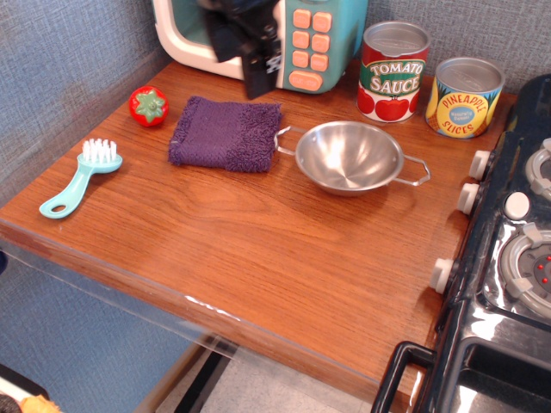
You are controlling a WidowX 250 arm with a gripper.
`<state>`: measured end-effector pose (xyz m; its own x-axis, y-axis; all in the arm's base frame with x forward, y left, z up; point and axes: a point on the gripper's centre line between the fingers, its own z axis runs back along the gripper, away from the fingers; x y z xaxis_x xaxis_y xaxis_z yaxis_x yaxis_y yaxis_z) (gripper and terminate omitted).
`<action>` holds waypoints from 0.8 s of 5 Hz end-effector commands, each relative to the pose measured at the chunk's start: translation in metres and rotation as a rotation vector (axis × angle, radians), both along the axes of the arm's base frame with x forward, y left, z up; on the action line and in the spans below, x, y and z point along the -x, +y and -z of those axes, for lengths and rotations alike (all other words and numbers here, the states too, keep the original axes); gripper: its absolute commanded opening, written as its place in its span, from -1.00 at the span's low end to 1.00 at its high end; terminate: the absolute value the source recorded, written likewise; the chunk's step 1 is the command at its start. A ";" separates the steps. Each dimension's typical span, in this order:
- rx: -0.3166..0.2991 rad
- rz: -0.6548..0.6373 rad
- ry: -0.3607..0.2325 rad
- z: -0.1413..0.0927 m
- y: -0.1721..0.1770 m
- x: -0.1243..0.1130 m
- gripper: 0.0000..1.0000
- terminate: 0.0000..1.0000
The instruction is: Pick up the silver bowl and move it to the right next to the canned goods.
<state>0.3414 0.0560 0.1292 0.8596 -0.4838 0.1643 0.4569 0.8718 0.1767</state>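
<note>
The shiny round steel bowl with wire loop handles sits upright on the wooden counter, near the red tomato sauce tin and blue-and-yellow pineapple tin, beside the purple cloth. The blurred black gripper hangs above the cloth; I cannot tell whether its jaws are apart.

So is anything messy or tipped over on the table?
No, nothing stands out. The silver bowl sits upright and empty, both cans stand straight, and the purple cloth lies flat.

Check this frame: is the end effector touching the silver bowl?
Apart. In the only view, the end effector hangs up by the toy microwave, with bare table between it and the silver bowl.
</note>
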 end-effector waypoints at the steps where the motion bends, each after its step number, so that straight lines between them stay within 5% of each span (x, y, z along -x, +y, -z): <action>1: -0.021 -0.149 0.104 0.002 0.016 0.031 1.00 -1.00; 2: 0.037 -0.104 0.178 0.005 0.020 0.037 1.00 -1.00; 3: 0.037 -0.104 0.178 0.005 0.020 0.037 1.00 -1.00; 4: 0.037 -0.104 0.178 0.005 0.020 0.037 1.00 1.00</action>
